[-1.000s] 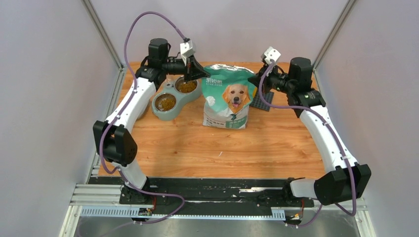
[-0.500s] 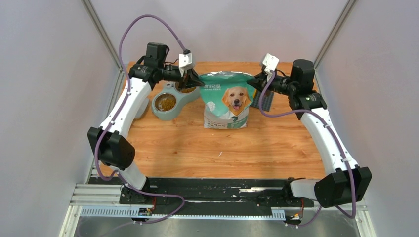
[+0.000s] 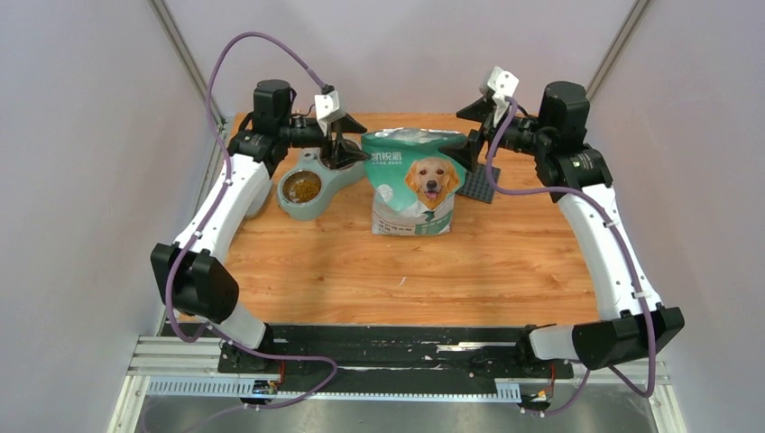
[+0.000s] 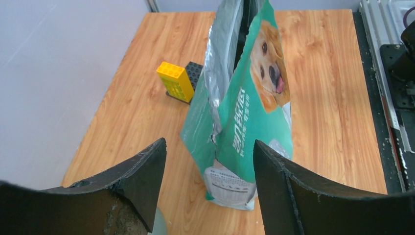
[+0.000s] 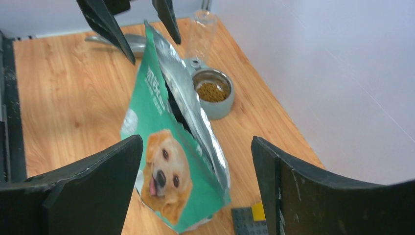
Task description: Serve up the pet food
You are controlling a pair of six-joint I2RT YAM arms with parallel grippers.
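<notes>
You had brown kibble pellets (image 3: 304,187) in the grey-green double bowl (image 3: 311,211) on the wooden bench (image 3: 361,271), so serving looked largely done. Left jaws and right jaws stood wide, empty, flanking the upright, open-topped green-and-white dog-print bag (image 3: 417,185); probably only tidying remained.

Fingers (image 4: 142,181) are standing apart — a green bag (image 4: 244,122) is standing upright on the bench (image 4: 328,98), yellow brick (image 4: 174,81) beyond.
</notes>
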